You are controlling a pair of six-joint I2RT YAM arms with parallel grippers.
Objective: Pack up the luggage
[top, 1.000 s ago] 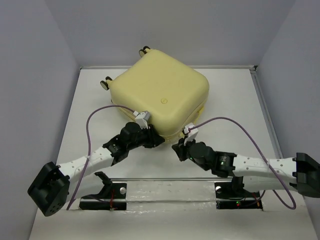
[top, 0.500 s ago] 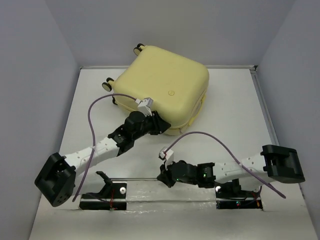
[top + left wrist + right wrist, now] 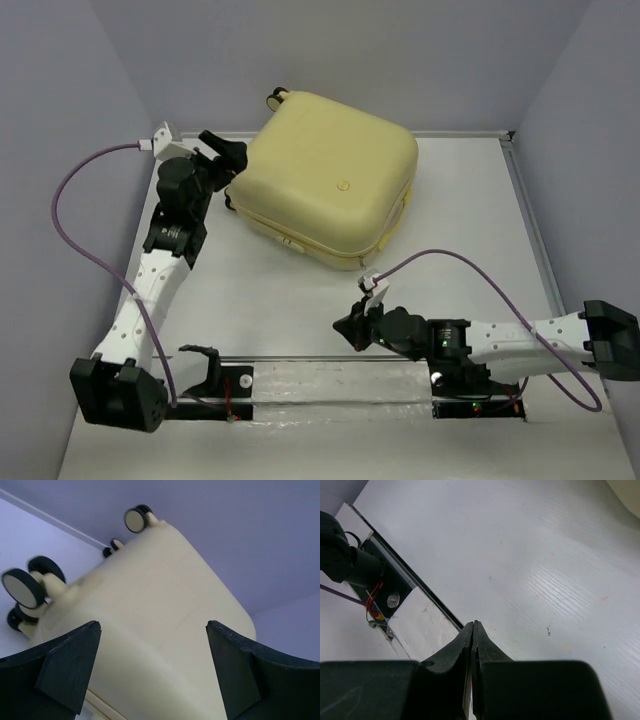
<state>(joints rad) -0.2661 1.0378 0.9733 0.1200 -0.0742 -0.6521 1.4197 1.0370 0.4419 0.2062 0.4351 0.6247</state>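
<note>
Left gripper [image 3: 228, 165] swings from the luggage [image 3: 330, 180] near edge to its wheel end, jaws spread wide; right gripper [image 3: 348, 328], pressed shut, hangs over the table [image 3: 260, 300]. Luggage lies closed at far centre; looks like repositioning, next needs a grip there

Luggage [image 3: 330, 180] rear-centre on table [image 3: 460, 200]; left pincer [image 3: 224, 165] at its left; right pincer [image 3: 345, 328] well before it.
</note>
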